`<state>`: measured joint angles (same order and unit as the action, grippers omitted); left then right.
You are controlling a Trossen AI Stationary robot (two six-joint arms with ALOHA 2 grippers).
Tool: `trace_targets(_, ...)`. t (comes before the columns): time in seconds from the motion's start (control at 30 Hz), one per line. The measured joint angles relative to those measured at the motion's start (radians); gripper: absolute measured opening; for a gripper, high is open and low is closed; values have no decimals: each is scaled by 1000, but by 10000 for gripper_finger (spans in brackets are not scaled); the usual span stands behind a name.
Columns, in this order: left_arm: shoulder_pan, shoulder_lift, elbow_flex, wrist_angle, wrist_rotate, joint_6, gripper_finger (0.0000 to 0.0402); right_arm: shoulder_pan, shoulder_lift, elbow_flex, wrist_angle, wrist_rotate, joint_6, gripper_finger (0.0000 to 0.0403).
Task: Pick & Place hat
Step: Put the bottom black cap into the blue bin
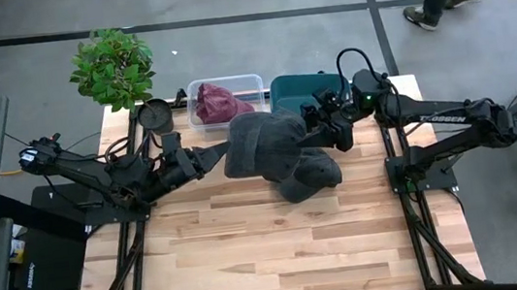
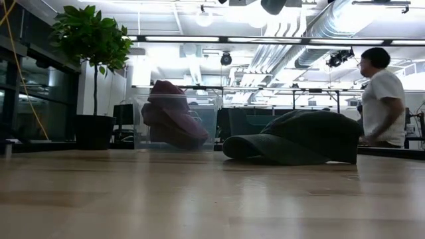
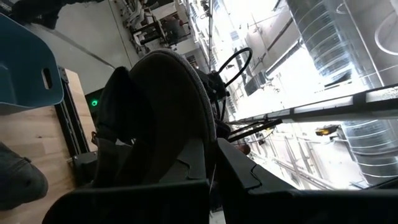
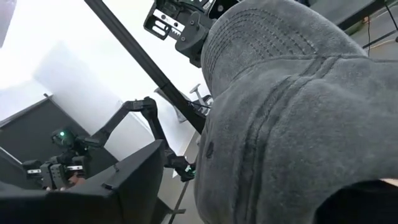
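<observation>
Fingers [image 3: 205, 165] of the left arm are closed on a grey cap [image 1: 259, 145], held aloft; right fingers [image 4: 348, 205] are still open beside it. Soft, light cloth is judged best pinched at the brim.

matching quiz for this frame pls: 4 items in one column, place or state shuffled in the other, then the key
1. grey hat
2. dark cap
3. maroon hat
4. potted plant

A. lying flat on the table
B. inside the clear bin
C. at the table's far left corner
D. held up by the left end effector

Pairs: 1-D, 2-A, 3-B, 4-C
</observation>
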<state>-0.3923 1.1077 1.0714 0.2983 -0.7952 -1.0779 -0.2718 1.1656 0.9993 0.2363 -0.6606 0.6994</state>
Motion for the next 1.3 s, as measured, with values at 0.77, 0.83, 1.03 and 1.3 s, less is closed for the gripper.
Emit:
trace_targets(0.77, 0, 0, 0, -7, -11, 0, 0, 0, 0, 0, -7, -3, -1, 60)
trace_targets(0.83, 0, 0, 0, -13, -11, 0, 1, 0, 0, 0, -7, -5, -4, 30)
trace_targets(1.03, 0, 0, 0, -24, 0, 9, 1, 0, 0, 0, -6, -18, -5, 6)
trace_targets(1.3, 0, 0, 0, -117, 1, 11, 64, 0, 0, 0, -7, -32, -4, 2)
